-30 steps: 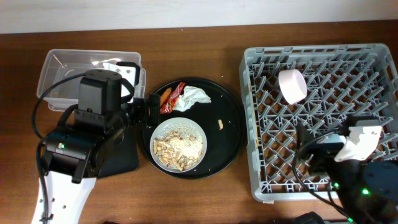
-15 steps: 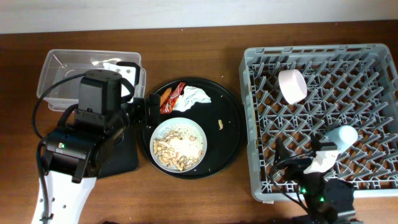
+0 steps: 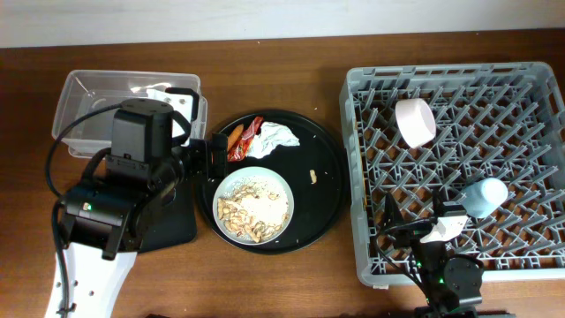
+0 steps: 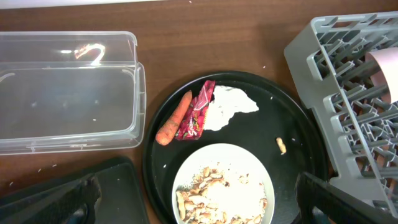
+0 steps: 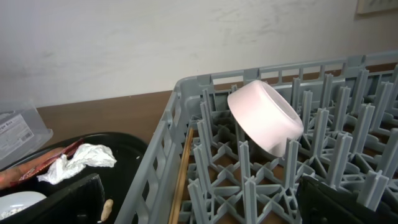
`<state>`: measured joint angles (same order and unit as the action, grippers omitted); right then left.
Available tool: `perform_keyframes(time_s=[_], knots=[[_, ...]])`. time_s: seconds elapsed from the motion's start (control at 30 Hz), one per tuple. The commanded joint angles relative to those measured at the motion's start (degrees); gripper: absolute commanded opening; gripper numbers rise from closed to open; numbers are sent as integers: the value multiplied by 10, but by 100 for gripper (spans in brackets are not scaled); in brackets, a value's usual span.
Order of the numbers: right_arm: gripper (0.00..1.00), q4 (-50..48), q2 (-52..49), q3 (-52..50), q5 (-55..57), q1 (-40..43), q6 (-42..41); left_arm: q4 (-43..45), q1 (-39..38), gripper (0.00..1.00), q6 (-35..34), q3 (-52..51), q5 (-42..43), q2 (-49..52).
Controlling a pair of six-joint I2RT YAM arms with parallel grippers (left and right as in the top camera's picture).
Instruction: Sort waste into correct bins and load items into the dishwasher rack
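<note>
The pale plate [image 3: 254, 205] of beige food scraps sits in the round black tray [image 3: 328, 190], with the orange stick [image 3: 234, 139], red wrapper [image 3: 248, 138] and white tissue [image 3: 276, 136] behind it. My left gripper [image 3: 205, 157] is open and empty, hovering over the plate [image 4: 222, 186] in the left wrist view. The white bowl [image 3: 415, 122] and light-blue cup [image 3: 485, 195] lie in the grey rack [image 3: 521, 106]. My right gripper [image 3: 413, 223] is open and empty over the rack's front left part, and the bowl [image 5: 264, 115] lies ahead of it.
The clear tub [image 3: 88, 106] stands at the back left. The shallow black tray [image 3: 172, 225] lies under my left arm. One loose food scrap [image 3: 313, 177] lies on the round tray. A wooden chopstick [image 5: 183, 168] lies along the rack's left wall.
My right arm has drawn back toward the table's front edge, leaving the light-blue cup lying in the rack. The left arm has not moved.
</note>
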<state>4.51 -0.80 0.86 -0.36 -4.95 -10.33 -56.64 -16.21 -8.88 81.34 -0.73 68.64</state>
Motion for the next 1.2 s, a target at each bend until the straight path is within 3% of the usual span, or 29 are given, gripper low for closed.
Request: perform_keyframes(time_s=[0.0,0.53,0.67,0.73,0.9,1.03,1.17], knots=[[98,-2,6,-5,-5,5,0,-1,2,99,-5,5,-6,0],[98,-2,6,-5,-5,5,0,-1,2,99,-5,5,-6,0],[98,-2,6,-5,-5,5,0,12,2,99,-18,4,136,0],[98,-2,6,-5,-5,5,0,47,-1,99,-27,1,154,10],[98,-2,6,-5,-5,5,0,67,-40,99,-26,-9,105,105],[98,-2,6,-5,-5,5,0,104,-71,89,-26,-8,46,221],[98,-2,6,-5,-5,5,0,204,-84,79,-15,-8,2,344]])
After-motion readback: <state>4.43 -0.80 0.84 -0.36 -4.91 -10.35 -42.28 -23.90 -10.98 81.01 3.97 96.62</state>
